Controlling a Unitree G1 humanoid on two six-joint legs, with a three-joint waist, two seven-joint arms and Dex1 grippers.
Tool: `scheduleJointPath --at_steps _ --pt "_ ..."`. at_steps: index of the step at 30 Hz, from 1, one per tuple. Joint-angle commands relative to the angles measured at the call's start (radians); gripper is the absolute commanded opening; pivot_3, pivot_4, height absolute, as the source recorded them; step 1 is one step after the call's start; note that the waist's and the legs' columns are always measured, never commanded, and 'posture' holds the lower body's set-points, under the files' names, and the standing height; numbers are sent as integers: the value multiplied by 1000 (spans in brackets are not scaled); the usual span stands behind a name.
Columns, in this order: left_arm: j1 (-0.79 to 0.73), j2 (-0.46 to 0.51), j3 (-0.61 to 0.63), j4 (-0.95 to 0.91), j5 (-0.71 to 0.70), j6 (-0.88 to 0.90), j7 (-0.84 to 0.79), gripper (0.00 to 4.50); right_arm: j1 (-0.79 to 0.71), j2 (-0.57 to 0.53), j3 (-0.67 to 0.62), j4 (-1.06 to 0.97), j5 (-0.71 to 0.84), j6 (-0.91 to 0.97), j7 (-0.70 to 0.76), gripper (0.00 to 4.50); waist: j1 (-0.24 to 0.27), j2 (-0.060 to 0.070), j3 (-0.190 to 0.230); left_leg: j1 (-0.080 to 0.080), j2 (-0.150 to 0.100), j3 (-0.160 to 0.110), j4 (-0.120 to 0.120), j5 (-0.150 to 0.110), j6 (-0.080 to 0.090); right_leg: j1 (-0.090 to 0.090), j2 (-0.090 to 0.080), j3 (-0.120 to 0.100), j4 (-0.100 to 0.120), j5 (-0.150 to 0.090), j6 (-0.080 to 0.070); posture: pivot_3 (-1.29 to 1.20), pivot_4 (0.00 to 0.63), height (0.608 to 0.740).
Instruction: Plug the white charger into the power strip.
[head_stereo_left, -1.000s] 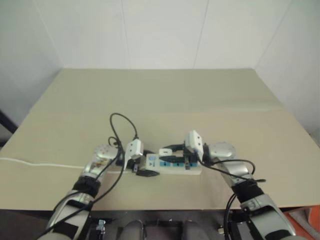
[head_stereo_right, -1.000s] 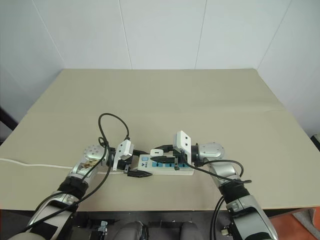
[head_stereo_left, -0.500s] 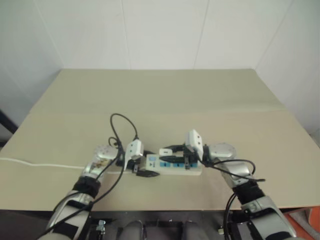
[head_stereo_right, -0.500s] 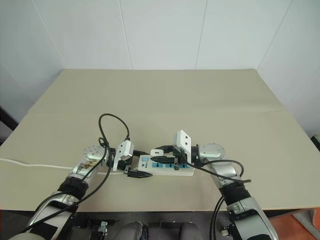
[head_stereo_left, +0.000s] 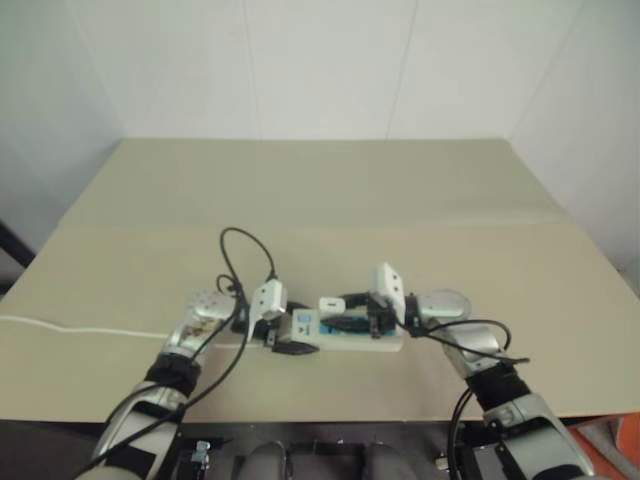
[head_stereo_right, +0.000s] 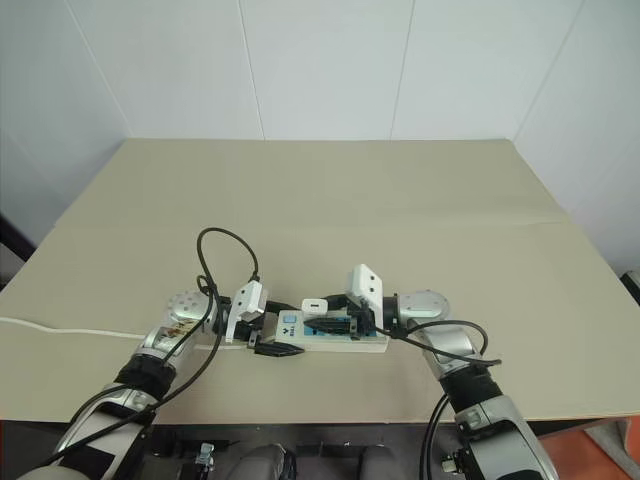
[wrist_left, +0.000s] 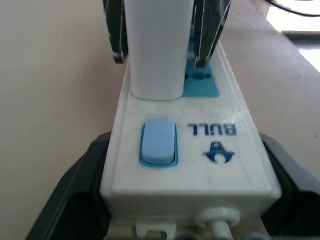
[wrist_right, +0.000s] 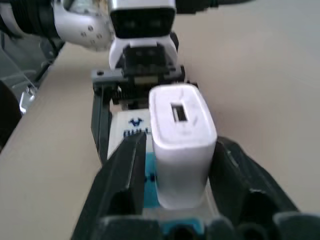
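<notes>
White charger (wrist_right: 181, 145) stood upright in power strip (wrist_left: 190, 150) on bench (head_stereo_right: 330, 200). R gripper (wrist_right: 180, 165) fingers apart, flanking charger w/o contact. L gripper (head_stereo_right: 277, 335) clamped strip's switch end.

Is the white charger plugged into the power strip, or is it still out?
In. The white charger stands upright with its base flush on the power strip, beside the blue switch, and no prongs show.

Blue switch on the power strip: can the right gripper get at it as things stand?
Probably not. The blue switch sits at the end of the power strip that the left gripper clamps, and the white charger stands between it and the right gripper.
</notes>
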Motion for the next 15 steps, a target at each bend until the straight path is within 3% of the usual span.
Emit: scheduleJointPath --at_steps 1,4,5,7,9,15 --pt "17 25 -12 5 22 13 -13 3318 49 -7 21 40 -41 42 0 3515 -1 -1 0 0 0 0 0 0 0 0 0 0 0 0 0 0 150 740" --pt "17 22 -10 5 20 12 -8 3318 53 -8 19 16 -43 39 -2 4471 0 -1 0 0 0 0 0 0 0 0 0 0 0 0 0 0 150 740" --pt "16 20 -9 4 19 10 -5 3318 54 -9 15 9 -47 30 -7 4471 0 -1 0 0 0 0 0 0 0 0 0 0 0 0 0 0 150 740" --pt "14 22 -4 -7 5 31 -16 4047 54 -17 -1 -10 -43 23 -11 4500 -1 -1 0 0 0 0 0 0 0 -1 0 0 0 0 0 0 150 740" --pt "13 31 6 -34 -19 58 -41 4485 55 -29 -20 -39 -30 32 -9 4500 1 -1 0 -1 0 0 0 0 0 -1 0 0 0 0 0 0 150 740" --pt "50 108 99 -171 -101 105 -38 4485 103 -96 -79 -165 -14 21 -32 4500 1 -1 1 -5 1 0 0 0 0 -5 0 0 -1 0 0 0 150 740"
